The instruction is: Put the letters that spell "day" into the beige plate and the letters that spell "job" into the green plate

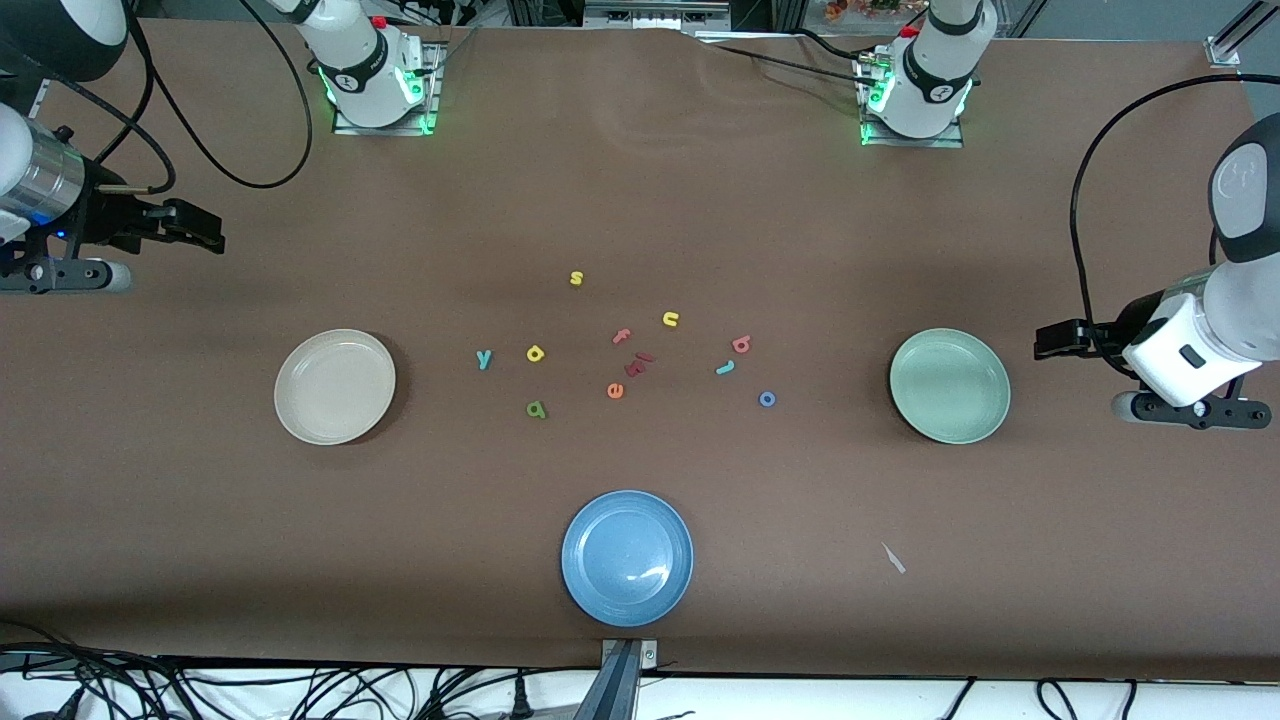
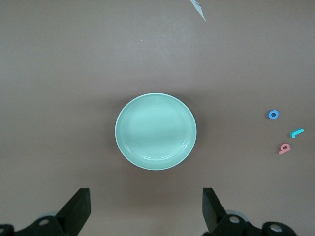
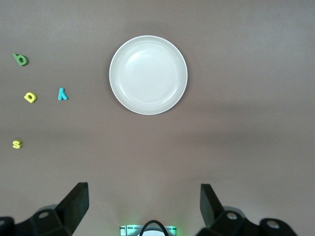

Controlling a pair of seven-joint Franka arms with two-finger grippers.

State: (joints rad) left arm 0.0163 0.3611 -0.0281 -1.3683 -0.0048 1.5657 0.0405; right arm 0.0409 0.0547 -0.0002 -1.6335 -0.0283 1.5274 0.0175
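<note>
Both jaws released: left gripper [image 2: 145, 211] over green plate [image 2: 155, 132], right gripper [image 3: 142, 209] parked upper-left. No letter picked yet; teal "j" [image 1: 725, 367] judged next.

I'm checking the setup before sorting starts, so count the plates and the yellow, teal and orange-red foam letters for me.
Plates: 3 (beige plate, green plate, blue plate)
Yellow letters: 3 (s, u, d)
Teal letters: 2 (y, j)
Orange-red letters: 4 (f, e, b and one more)
Total: 12
</note>
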